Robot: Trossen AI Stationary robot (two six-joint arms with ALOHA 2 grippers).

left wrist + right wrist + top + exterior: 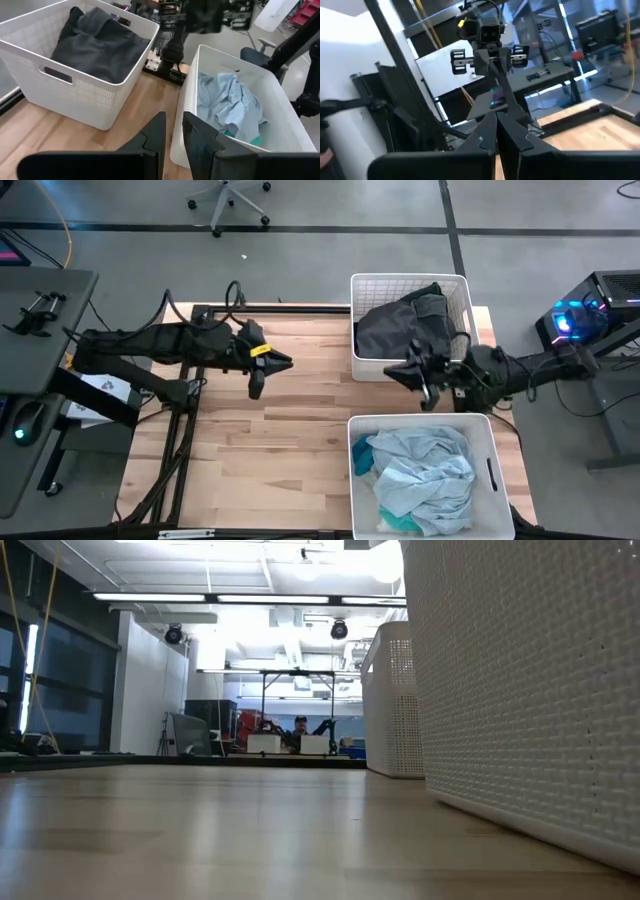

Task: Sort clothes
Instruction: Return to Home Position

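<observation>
Dark clothes, black and charcoal grey (405, 325), lie piled in the far white bin (460, 290); they also show in the left wrist view (100, 45). Pale blue, teal and white clothes (420, 475) lie in the near white bin (490, 435), which also shows in the left wrist view (227, 105). My left gripper (268, 370) hovers over the bare table left of the bins, its fingers (172, 132) a narrow gap apart and empty. My right gripper (405, 372) hovers between the two bins, its fingers (496, 131) shut and empty.
The wooden table (270, 440) is bare left of the bins. Both bins stand at the table's right side; in the low view the near bin's wall (530, 690) fills the right. Desks, a chair and equipment stand beyond the table.
</observation>
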